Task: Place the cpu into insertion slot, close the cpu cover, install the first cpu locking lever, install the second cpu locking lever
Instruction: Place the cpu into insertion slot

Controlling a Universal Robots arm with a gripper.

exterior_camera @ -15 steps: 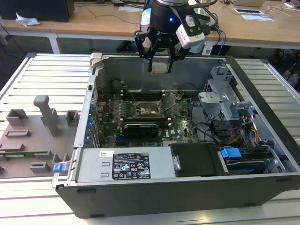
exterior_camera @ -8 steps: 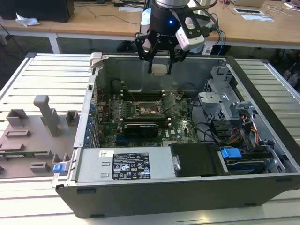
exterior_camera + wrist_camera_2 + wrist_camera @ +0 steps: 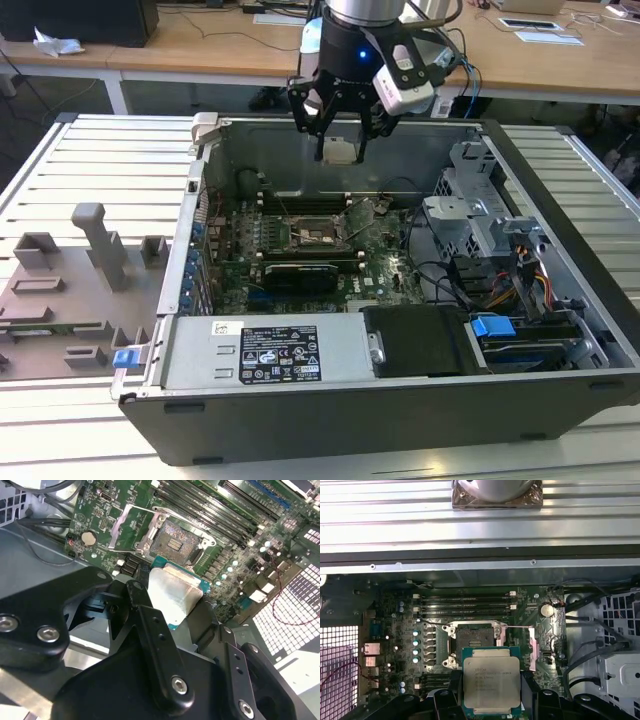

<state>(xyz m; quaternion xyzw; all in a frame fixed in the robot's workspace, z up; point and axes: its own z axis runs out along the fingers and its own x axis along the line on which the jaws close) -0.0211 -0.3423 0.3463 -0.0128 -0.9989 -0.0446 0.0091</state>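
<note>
Colours recorded inside the open case.
Cpu [image 3: 492, 680]: dull silver-grey top, green rim. Insertion slot [image 3: 475, 638]: black frame, brownish-gold centre. Motherboard [image 3: 390, 622]: green. Gripper [image 3: 341, 150]: black.

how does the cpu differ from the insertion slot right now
The cpu has a dull silver-grey metal top; the insertion slot is a black frame around brownish contacts. The cpu is gripped in the hand above the board; the insertion slot sits fixed on it, empty. Both are square.
</note>
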